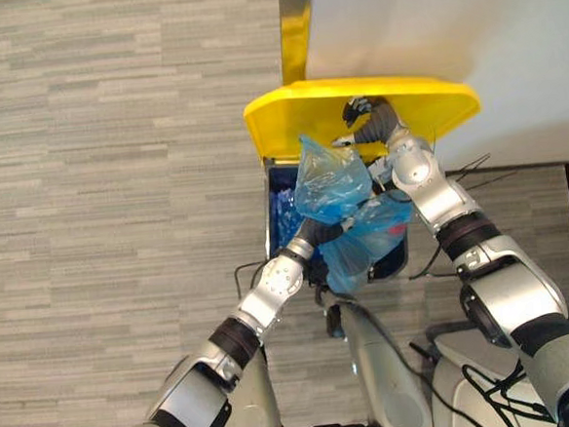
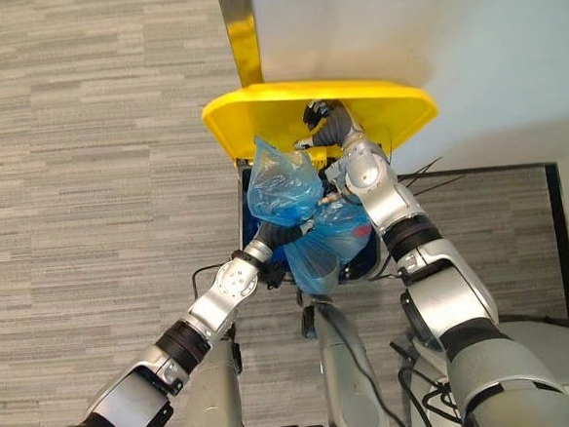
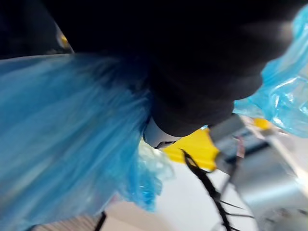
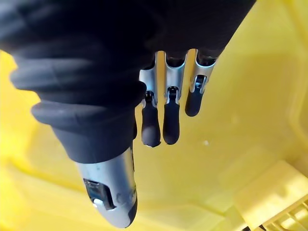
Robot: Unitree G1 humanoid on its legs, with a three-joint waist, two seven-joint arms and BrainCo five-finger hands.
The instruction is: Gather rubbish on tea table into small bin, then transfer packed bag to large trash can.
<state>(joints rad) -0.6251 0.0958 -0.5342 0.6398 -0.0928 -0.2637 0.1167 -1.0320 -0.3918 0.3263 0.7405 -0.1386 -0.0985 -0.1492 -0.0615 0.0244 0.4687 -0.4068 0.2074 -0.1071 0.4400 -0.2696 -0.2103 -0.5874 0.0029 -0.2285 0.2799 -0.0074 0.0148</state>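
Note:
The large trash can (image 1: pixel 276 210) stands against the wall with its yellow lid (image 1: pixel 287 116) raised. My right hand (image 1: pixel 358 110) is open, its straight fingers (image 4: pixel 167 115) resting on the lid's yellow underside (image 4: pixel 250 96). A blue plastic bag (image 1: pixel 332 181), bulging and loosely peaked at the top, hangs over the can's opening. A second bulge of the blue bag (image 1: pixel 364 239) lies lower, at the can's front rim. My left hand (image 1: pixel 314 234) reaches into the bag's folds from below and is buried in the plastic. The left wrist view shows blue film (image 3: pixel 62 134) pressed against the hand's dark cover (image 3: pixel 192 72).
A white wall (image 1: pixel 447 16) with a gold vertical strip (image 1: pixel 296 27) rises behind the can. Grey plank-patterned floor (image 1: pixel 117 186) spreads to the left. A dark-framed floor section (image 1: pixel 531 172) lies to the right of the can.

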